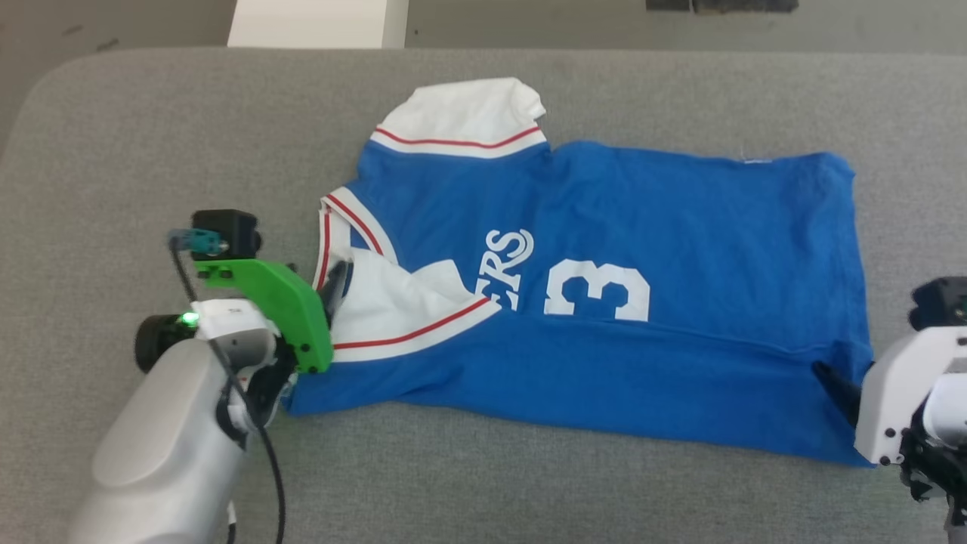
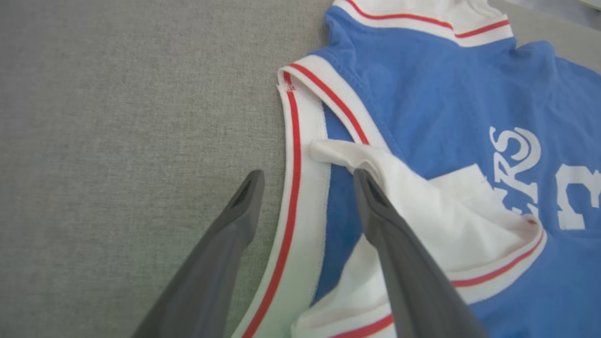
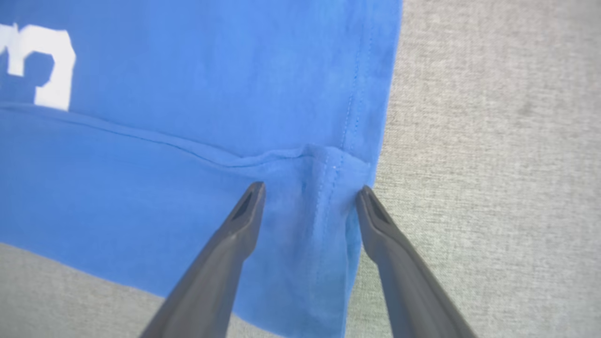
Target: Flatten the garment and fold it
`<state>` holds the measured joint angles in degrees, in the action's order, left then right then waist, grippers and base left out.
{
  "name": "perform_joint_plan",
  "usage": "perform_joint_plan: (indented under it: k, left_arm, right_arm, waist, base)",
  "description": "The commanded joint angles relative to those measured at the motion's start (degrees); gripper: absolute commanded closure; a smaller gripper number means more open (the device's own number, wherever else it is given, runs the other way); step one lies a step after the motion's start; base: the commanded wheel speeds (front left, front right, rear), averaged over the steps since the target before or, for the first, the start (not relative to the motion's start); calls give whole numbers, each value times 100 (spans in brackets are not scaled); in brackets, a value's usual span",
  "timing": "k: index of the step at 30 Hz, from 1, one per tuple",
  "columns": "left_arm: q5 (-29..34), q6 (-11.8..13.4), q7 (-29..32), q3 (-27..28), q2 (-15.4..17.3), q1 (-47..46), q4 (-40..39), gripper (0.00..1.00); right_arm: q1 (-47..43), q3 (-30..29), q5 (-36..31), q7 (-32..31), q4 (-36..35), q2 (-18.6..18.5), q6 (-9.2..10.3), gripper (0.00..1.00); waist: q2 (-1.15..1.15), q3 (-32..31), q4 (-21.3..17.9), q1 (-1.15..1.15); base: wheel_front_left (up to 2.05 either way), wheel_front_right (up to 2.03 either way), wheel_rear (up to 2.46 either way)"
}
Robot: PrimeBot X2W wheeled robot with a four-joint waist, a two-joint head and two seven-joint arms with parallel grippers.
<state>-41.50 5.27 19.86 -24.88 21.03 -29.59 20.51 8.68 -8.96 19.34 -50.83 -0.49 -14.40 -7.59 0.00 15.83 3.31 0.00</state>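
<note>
The garment (image 1: 604, 227) is a bright blue T-shirt with white sleeves and red-striped trim, lying sideways on the grey surface, its near side folded over toward the middle. White "ERS" lettering (image 1: 505, 266) and a 3 (image 1: 597, 296) show. My left gripper (image 2: 307, 180) is open at the collar end, its fingers (image 2: 375, 211) straddling the white collar trim (image 2: 300, 188); one finger rests by the folded white sleeve (image 2: 446, 220). My right gripper (image 3: 310, 192) is open at the hem corner, its fingers either side of a small bunched fold (image 3: 324, 164) of blue cloth.
The grey fabric surface (image 1: 151, 136) reaches all round the shirt, with its rounded corner at the far left. Beyond its far edge stand a white block (image 1: 317, 23) and bare floor.
</note>
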Motion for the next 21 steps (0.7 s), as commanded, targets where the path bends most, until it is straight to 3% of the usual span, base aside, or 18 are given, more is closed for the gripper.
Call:
perform_joint_plan:
  k: [1,6,12,16,21]
  left_arm:
    - [-27,67,-105,79,95,98,-65,0]
    - [61,297,-862,380,208,555,-564,0]
    - [275,396,-1883,493,267,1500,-1248,0]
    - [172,480,-1630,370,275,1946,-1364,0]
    - [-54,718,-638,212,379,2064,-1300,0]
  right_arm:
    - [-122,-122,45,179,-52,72,10,0]
    - [-451,-528,81,737,-321,315,10,0]
    - [-887,-818,117,1110,-667,556,10,0]
    - [-1078,-838,92,1121,-781,607,10,0]
    - [-1105,-821,80,1144,-813,688,10,0]
  waist:
    - [0,-321,18,0]
    - [0,-698,36,0]
    - [0,-960,19,0]
    - [0,-1024,1,0]
    - [0,-1002,-40,0]
  base:
    - [0,0,0]
    - [0,0,0]
    - [0,0,0]
    - [0,0,0]
    - [0,0,0]
